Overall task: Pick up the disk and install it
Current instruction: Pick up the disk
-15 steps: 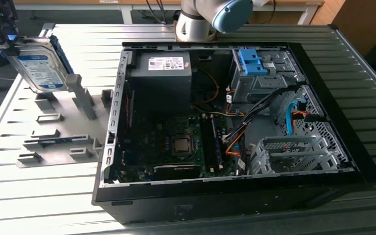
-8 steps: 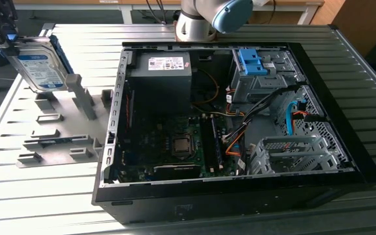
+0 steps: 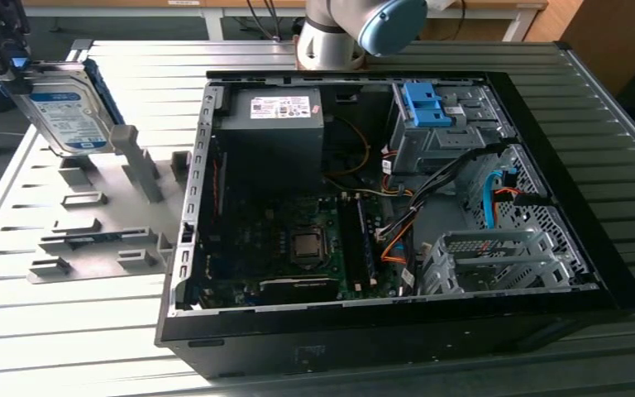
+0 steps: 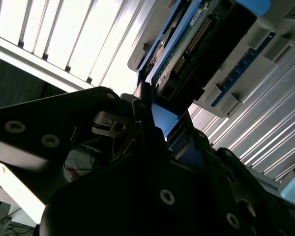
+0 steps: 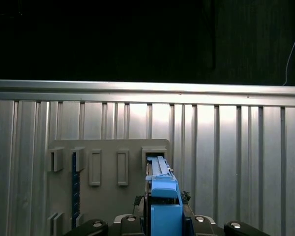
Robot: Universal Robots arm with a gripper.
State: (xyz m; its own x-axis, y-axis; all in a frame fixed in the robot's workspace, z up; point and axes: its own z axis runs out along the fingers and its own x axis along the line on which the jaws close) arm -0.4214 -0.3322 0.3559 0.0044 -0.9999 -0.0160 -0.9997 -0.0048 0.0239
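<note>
Blue-framed disk (image 3: 69, 116) pinched upright by gripper (image 3: 14, 64), over grey slotted rack (image 3: 97, 240) near table edge, exterior view's left.

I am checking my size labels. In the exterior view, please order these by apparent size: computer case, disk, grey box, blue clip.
1. computer case
2. grey box
3. disk, raised, perhaps nearer the camera, so less sure
4. blue clip

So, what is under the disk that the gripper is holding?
Under the disk, held by the gripper, stands a grey slotted rack on the ribbed metal table. The disk covers the rack's part directly beneath, so contact there cannot be seen.
</note>
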